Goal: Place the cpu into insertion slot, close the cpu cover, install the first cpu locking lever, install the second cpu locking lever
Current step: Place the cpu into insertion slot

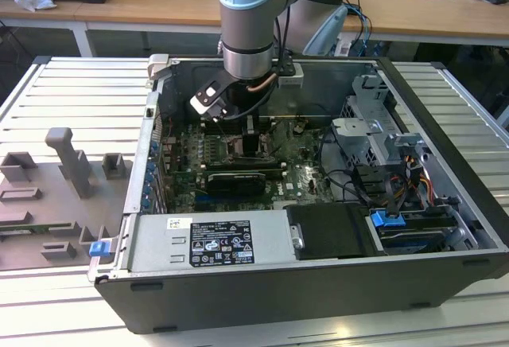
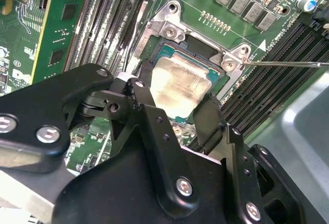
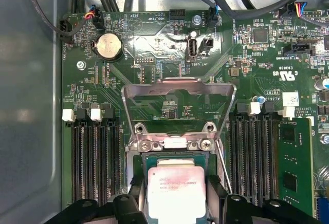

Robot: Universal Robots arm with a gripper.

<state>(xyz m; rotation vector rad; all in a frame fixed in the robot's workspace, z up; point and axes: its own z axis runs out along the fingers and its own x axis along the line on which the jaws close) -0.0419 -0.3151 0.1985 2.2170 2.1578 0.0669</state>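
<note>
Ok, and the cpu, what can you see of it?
The cpu is a small flat square chip with a pale silvery, slightly pink-tinged metal lid bearing faint print. Its green base shows as a thin border. It lies flat in the slot, next to the hinge of the cover, which is swung open. The gripper is shut on it, with fingers against two opposite edges. Whether it is fully seated cannot be told.
</note>
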